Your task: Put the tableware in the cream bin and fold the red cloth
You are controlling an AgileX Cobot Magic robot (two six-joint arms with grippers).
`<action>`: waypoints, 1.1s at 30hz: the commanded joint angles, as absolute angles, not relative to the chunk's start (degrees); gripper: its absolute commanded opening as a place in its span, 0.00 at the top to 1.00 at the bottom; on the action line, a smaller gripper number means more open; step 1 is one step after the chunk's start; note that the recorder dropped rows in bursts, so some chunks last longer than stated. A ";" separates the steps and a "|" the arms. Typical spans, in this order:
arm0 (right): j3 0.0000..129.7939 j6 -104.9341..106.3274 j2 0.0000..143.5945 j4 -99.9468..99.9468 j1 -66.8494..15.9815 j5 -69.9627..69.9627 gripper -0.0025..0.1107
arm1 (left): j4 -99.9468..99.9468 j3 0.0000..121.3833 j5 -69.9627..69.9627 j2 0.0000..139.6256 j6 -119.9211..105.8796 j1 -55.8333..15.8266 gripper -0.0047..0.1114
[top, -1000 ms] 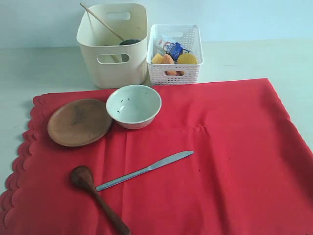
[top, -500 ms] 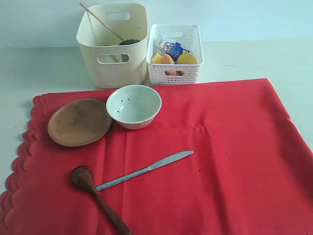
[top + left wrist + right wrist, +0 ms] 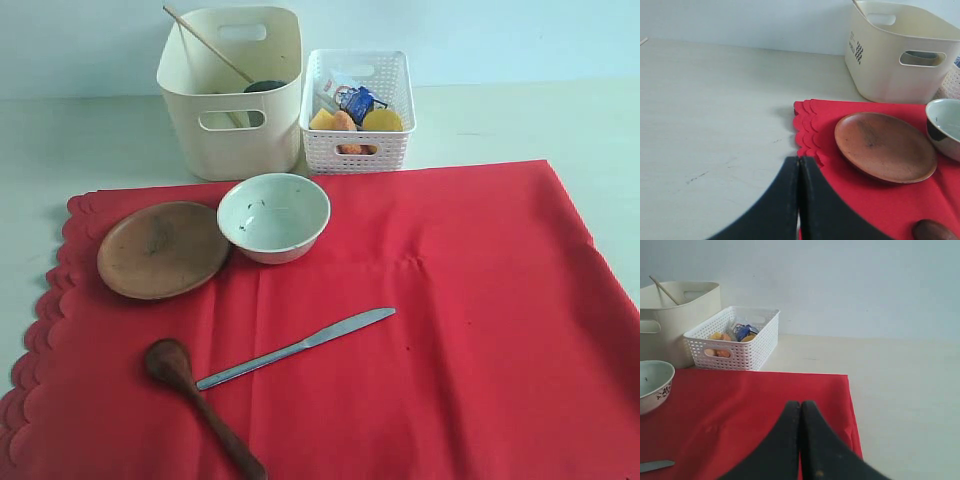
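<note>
The red cloth [image 3: 430,330] lies spread flat, scalloped edge at the left. On it rest a brown round plate [image 3: 162,250], a white speckled bowl [image 3: 273,216], a metal knife [image 3: 295,348] and a dark wooden spoon [image 3: 200,405]. The cream bin [image 3: 230,95] stands behind the cloth; a pale chopstick [image 3: 205,43] leans out of it and a dark round rim [image 3: 266,86] shows inside. My left gripper [image 3: 799,160] is shut and empty, over the cloth's scalloped edge [image 3: 802,130] near the plate [image 3: 885,146]. My right gripper [image 3: 800,404] is shut and empty above the cloth [image 3: 740,405]. Neither gripper shows in the exterior view.
A white lattice basket [image 3: 357,110] with food and a blue-and-white plastic packet stands right of the cream bin. Pale tabletop [image 3: 80,140] surrounds the cloth; a light wall rises behind the bins.
</note>
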State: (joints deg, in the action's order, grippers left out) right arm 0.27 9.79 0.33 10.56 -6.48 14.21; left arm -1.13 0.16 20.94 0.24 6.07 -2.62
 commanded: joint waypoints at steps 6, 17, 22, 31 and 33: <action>0.00 9.93 0.00 10.46 -6.23 14.00 0.98 | -1.39 0.00 20.38 0.00 6.28 -2.43 0.96; 0.00 9.93 0.00 10.46 -6.23 14.00 0.98 | -1.39 0.00 20.38 0.00 6.28 -2.43 0.96; 0.00 9.93 0.00 10.46 -6.23 14.00 0.98 | -1.39 0.00 20.38 0.00 6.25 -2.92 0.96; 0.00 9.93 0.00 10.46 -6.23 14.00 0.98 | -1.39 1.70 20.22 3.87 6.25 -2.94 0.96; 0.00 9.93 0.00 10.46 -6.23 14.00 0.98 | -1.39 3.17 20.31 5.98 6.25 -2.94 0.96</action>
